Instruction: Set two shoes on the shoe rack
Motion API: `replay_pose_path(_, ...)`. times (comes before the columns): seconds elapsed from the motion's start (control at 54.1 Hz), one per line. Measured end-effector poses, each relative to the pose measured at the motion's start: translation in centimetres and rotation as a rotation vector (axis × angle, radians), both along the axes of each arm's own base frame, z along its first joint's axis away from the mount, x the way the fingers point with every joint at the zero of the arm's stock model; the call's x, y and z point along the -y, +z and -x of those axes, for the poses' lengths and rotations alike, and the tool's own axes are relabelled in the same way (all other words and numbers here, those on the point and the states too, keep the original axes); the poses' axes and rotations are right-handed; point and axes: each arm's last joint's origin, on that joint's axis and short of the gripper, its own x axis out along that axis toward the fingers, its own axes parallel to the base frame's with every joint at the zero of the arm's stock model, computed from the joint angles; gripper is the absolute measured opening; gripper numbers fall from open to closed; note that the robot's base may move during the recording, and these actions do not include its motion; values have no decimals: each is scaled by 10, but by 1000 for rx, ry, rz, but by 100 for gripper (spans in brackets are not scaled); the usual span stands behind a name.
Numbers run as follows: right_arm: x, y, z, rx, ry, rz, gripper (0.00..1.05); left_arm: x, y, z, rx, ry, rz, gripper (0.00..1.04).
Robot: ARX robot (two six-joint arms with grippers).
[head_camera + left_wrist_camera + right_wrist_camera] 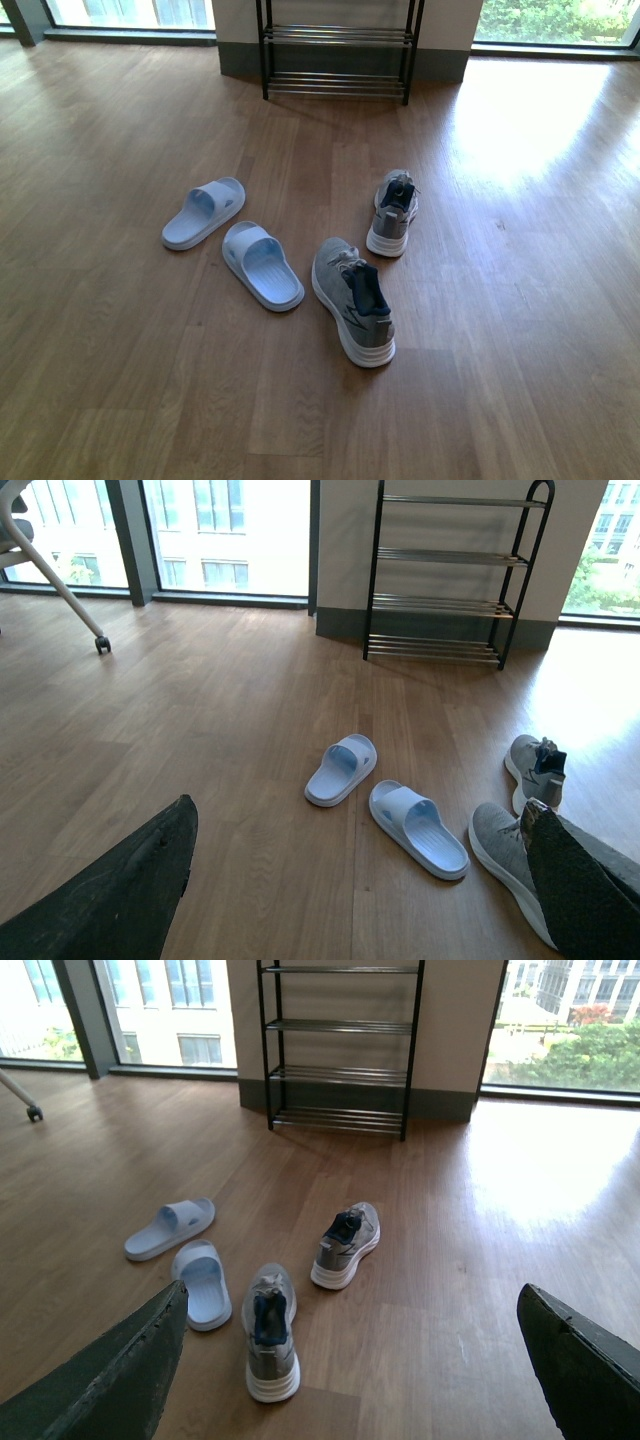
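Nearest grey sneaker (352, 300) toe towards shoe rack (337, 35), left fingers (120, 890), right fingers (110, 1380) spread wide, empty

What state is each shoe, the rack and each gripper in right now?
Far slide: sole down on floor.
Near slide: sole down on floor.
Far sneaker: upright on floor.
Near sneaker: upright on floor.
Rack: standing, visible shelves bare.
Left gripper: open, holding nothing.
Right gripper: open, holding nothing.

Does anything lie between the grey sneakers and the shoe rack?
Nothing visible does. Only bare wooden floor lies between the grey sneakers and the shoe rack; the blue slides sit off to the left of that path.
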Motion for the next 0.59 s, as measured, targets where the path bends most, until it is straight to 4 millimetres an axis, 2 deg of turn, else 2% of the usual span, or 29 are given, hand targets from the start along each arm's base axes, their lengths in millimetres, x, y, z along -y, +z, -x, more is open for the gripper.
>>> replay_pose_path(0.592,0,0,0,0,-3,0,96,0,0,0,0,0,0,95)
